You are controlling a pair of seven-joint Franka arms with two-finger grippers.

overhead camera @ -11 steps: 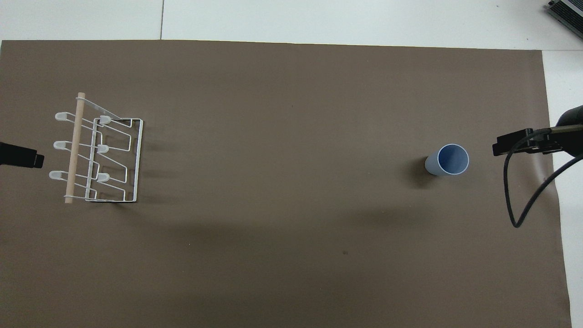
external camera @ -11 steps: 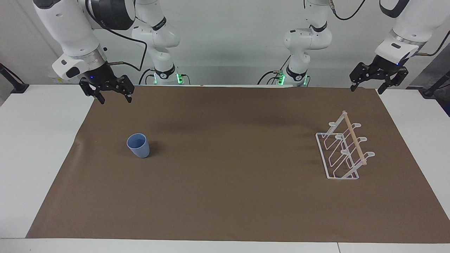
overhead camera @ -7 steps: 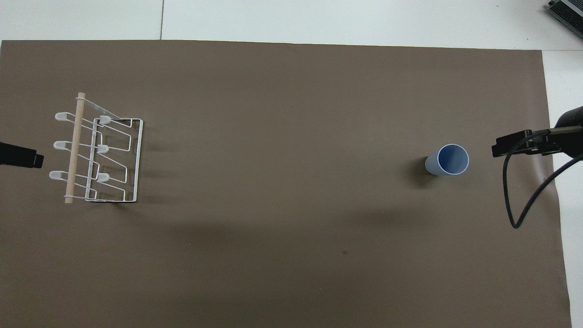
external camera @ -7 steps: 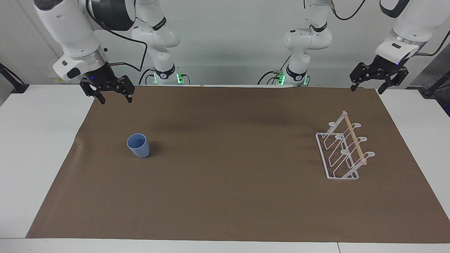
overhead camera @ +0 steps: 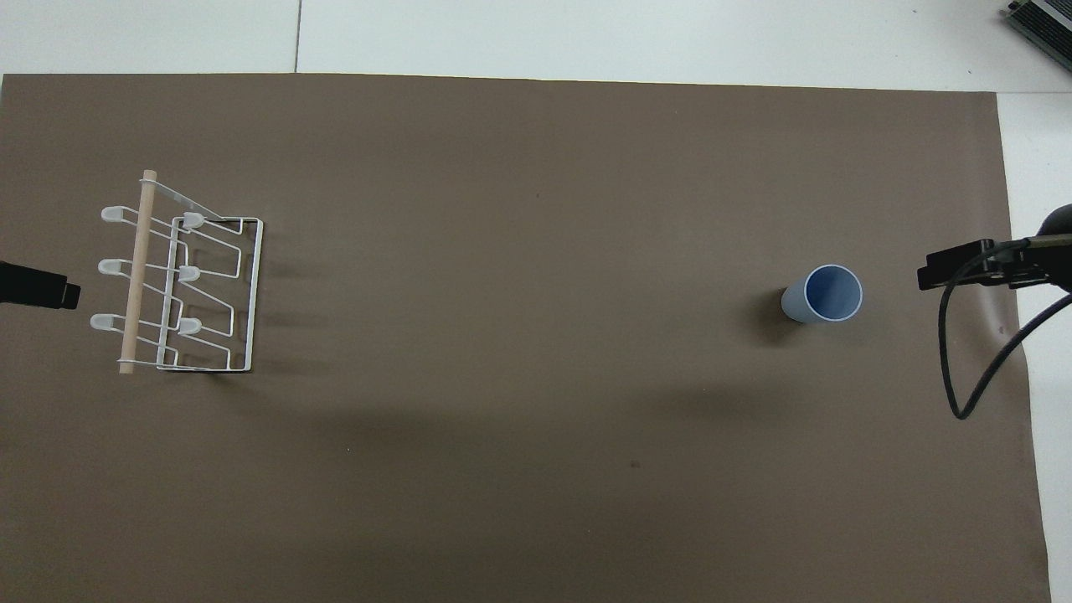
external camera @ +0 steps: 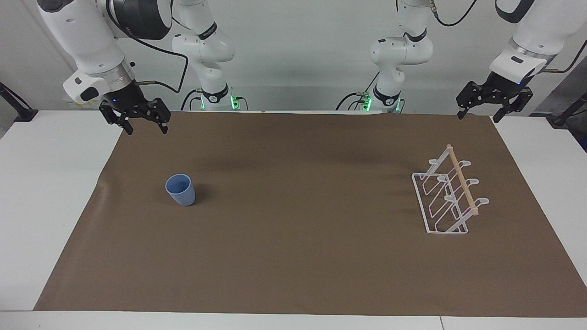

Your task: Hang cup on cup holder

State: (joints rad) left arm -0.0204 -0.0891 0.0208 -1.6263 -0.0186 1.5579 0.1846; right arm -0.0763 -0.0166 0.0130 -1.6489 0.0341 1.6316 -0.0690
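Note:
The light-blue cup (external camera: 180,189) stands upright, mouth up, on the brown mat toward the right arm's end of the table; from overhead the cup (overhead camera: 825,295) shows its open mouth. The white wire cup holder (external camera: 447,197) with its wooden dowel on top stands toward the left arm's end, and overhead the cup holder (overhead camera: 180,285) has bare prongs. My right gripper (external camera: 146,131) hangs open and empty over one end of the mat; its tip (overhead camera: 955,275) shows beside the cup. My left gripper (external camera: 478,118) waits open over the mat's other end, its tip (overhead camera: 46,289) by the holder.
A brown mat (external camera: 293,266) covers most of the white table (external camera: 41,192). A black cable (overhead camera: 963,368) loops down from the right arm's wrist. A dark device corner (overhead camera: 1043,21) sits at the table's farthest edge toward the right arm's end.
My right gripper has drifted a little toward the right arm's end of the table, away from the cup. The left arm, cup and holder have not moved.

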